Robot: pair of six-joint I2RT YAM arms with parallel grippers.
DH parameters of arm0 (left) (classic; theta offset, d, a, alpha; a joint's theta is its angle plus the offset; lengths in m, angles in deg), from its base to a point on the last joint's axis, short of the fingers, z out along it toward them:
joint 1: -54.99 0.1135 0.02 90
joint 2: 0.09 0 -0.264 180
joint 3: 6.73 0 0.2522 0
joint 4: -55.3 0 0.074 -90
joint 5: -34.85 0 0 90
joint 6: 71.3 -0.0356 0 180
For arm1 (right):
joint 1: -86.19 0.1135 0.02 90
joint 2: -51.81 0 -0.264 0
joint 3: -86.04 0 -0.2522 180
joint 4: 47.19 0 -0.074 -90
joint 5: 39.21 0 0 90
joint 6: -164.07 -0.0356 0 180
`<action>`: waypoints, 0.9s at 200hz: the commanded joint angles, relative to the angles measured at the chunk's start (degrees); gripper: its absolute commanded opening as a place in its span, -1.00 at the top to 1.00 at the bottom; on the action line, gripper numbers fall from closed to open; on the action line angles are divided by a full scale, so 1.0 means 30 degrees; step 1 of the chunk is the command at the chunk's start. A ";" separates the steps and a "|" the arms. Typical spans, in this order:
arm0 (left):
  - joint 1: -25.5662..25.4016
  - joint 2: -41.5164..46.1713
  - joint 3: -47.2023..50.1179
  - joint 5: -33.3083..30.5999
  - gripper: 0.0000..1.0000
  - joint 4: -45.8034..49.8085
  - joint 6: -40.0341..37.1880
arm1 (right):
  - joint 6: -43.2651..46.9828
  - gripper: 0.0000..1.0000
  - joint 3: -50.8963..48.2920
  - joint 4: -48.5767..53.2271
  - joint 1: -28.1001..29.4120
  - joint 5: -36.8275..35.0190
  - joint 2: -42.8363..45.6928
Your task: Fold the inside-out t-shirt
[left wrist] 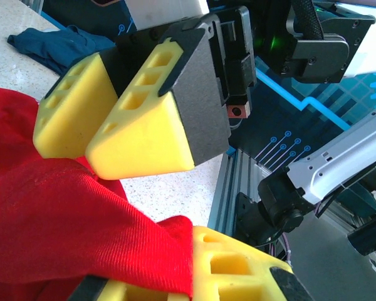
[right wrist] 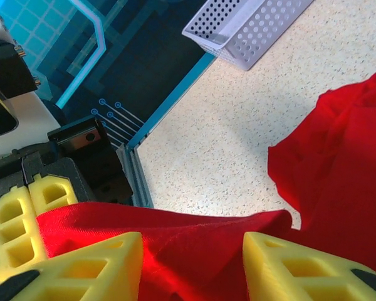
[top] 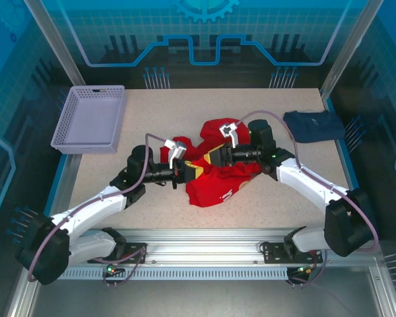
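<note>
Fingers on the left: the left gripper point(left wrist: 169, 271) is pinching the shirt point(top: 218, 181); its yellow fingers point(left wrist: 238, 269) are pressing together with red cloth going in between them.
Fingers on the right: the right gripper point(right wrist: 193, 243) is holding its yellow fingers point(right wrist: 88, 266) apart, and a fold of the shirt is lying in the gap; I cannot tell if they are squeezing it.
Grippers: they are pointing at each other with their tips just beside each other, over the left part of the shirt.
Shirt: it is lying bunched up in the middle of the table point(top: 264, 211), with a bit of white print showing near its front edge; a strip of it is running from the left fingers over to the right ones.
Basket point(top: 89, 119): it is sitting at the far left corner of the table, well apart from the shirt, and its bare floor full of little holes is showing inside.
Dark cloth point(top: 313, 124): it is lying on the table at the far right, near the right arm point(top: 303, 181), apart from the shirt.
Arms: the left arm point(top: 112, 197) and the right arm are reaching in from the near edge and bending toward the middle.
</note>
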 commanded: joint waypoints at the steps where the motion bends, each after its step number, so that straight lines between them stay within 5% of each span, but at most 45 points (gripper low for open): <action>1: 0.0093 0.0449 -0.0262 -0.0317 1.00 0.0068 -0.0583 | -0.0434 0.20 -0.0306 -0.0631 0.0145 0.0975 -0.0182; 58: 0.0092 0.0696 -0.0173 -0.0869 1.00 0.0273 -0.0738 | -0.0790 0.60 -0.0322 -0.0865 0.0237 0.1396 0.0584; 88: 0.0098 0.0846 -0.0093 -0.1264 1.00 0.0387 -0.0806 | -0.0902 1.00 -0.0791 -0.0925 0.0268 0.1402 0.1110; 127: 0.0107 0.1143 0.0187 -0.2696 1.00 0.1469 -0.1551 | -0.1285 1.00 -0.0542 -0.0983 0.0396 0.0436 0.2434; 180: 0.0083 0.2286 0.0615 -0.5075 0.39 0.2801 -0.2133 | -0.0611 1.00 0.1497 0.0230 0.1664 -0.0637 0.3055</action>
